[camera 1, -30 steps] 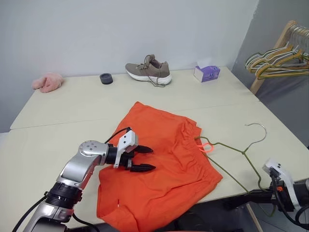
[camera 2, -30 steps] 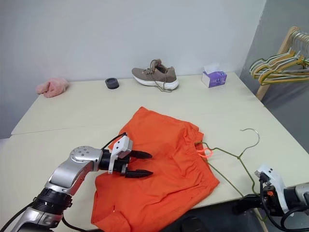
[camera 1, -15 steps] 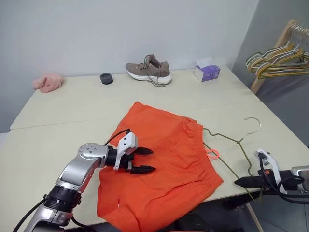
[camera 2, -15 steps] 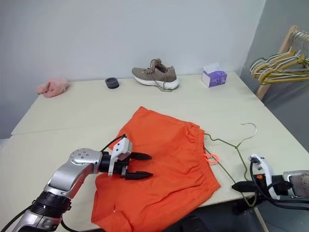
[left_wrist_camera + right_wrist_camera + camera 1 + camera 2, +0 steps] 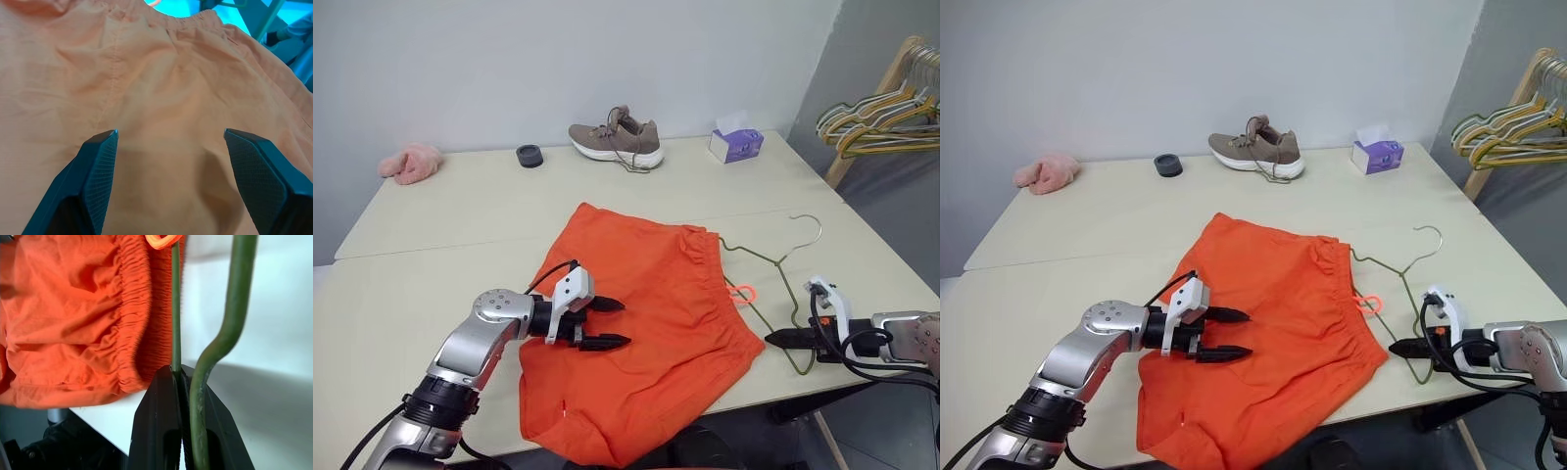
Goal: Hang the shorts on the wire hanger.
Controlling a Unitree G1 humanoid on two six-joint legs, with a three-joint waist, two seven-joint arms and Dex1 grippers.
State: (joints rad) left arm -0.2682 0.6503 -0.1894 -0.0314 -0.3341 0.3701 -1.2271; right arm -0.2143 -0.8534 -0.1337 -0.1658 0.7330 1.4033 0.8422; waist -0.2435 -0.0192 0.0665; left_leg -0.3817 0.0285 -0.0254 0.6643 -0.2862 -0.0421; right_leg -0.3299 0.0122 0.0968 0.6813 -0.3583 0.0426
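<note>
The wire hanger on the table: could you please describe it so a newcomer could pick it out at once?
On the pale table, look just right of the orange shorts. The wire hanger lies there, olive-gold, its lower corner pinched by the right gripper. Other hangers hang on a rack; it alone lies flat.

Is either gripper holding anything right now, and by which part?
The right gripper is shut on the wire hanger, at its lower corner by the table edge. The left gripper hangs open over the shorts, holding nothing.

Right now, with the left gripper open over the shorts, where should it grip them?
Probably the gathered waistband of the shorts, approached from the robot's left. They lie flat, so that ridged edge gives open fingers purchase, and it faces the wire hanger held by the right gripper.
</note>
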